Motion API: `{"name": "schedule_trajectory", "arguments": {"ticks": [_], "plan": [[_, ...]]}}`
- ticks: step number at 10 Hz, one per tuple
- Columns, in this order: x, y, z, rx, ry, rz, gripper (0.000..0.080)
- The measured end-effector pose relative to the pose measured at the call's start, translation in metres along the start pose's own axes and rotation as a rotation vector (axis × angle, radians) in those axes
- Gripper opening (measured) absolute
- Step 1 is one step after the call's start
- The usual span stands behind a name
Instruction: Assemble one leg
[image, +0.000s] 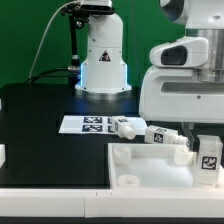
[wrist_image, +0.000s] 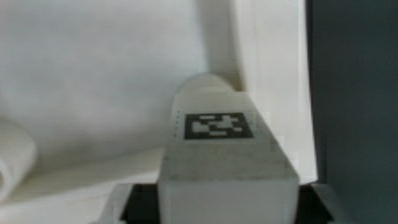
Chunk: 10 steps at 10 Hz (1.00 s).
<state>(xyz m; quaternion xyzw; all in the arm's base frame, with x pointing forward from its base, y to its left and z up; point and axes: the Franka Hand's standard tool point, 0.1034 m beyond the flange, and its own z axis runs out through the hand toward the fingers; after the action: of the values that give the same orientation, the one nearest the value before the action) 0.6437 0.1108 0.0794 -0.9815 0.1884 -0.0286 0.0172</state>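
Observation:
My gripper is at the exterior view's right, shut on a leg, a chunky white post with a black-and-white tag. It holds the leg upright over the right part of the large white square panel. In the wrist view the leg fills the middle, tag facing the camera, clamped between the dark fingers of the gripper. The panel lies beneath it. The leg's lower end is visible. Two more legs lie on the table behind the panel.
The marker board lies flat on the black table, left of the loose legs. The robot's white base stands at the back. A round corner socket shows at the panel's front. The dark table shows beside the panel in the wrist view.

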Motion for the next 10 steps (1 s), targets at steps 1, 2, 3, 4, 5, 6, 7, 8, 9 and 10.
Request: {"name": "schedule_trajectory", "arguments": {"ticks": [1, 2, 3, 4, 5, 6, 7, 8, 9, 10], "plan": [[0.0001, 0.0009, 0.0003, 0.001, 0.000, 0.156, 0.0285], [0.0001, 0.0021, 0.0006, 0.004, -0.002, 0.339, 0.0285], [0.0001, 0.0025, 0.0007, 0.004, -0.004, 0.498, 0.0285], [-0.0004, 0.0025, 0.0010, 0.002, -0.003, 0.648, 0.0285], [-0.0008, 0.0023, 0.0010, 0.011, -0.013, 0.815, 0.0285], [-0.0006, 0.0032, 0.0012, 0.018, -0.023, 0.934, 0.0285], [-0.0002, 0.0042, 0.0012, 0.022, -0.031, 1.000, 0.0285], [-0.0005, 0.0044, 0.0015, 0.022, -0.033, 1.041, 0.0285], [-0.0004, 0.0043, 0.0015, 0.023, -0.032, 1.022, 0.0285], [-0.0017, 0.0034, 0.0017, 0.019, -0.033, 0.938, 0.0385]]}}
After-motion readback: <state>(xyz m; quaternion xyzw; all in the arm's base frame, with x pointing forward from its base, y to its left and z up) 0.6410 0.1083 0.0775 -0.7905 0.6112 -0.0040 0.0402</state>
